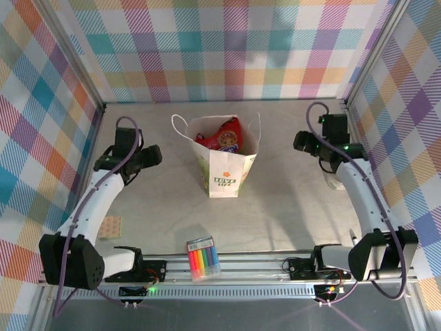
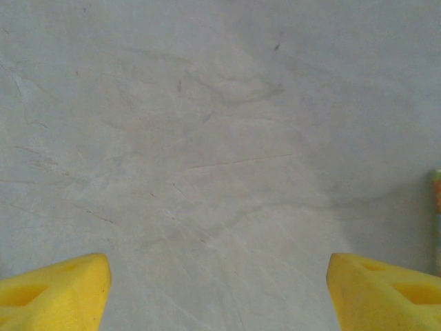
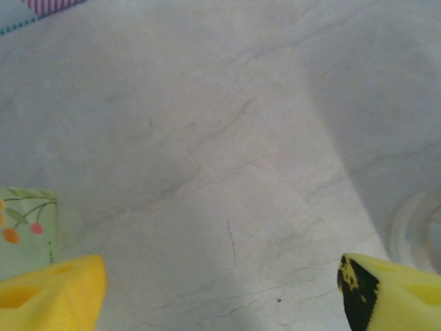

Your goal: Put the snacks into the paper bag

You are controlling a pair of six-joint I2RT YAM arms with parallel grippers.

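Snacks (image 1: 222, 136) sit inside the paper bag (image 1: 224, 178), red packet on top. Left hand (image 1: 153, 156) and right hand (image 1: 301, 142) flank the bag, both wide open, holding nothing. Packing looks done; next, I'd judge, pull away without clipping the bag.

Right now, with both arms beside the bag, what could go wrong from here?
The paper bag stands free between the open left pincer and right pincer; a careless sweep could tip it, spilling the red packet at its mouth. The marker pack near the front edge might get grabbed as a snack.
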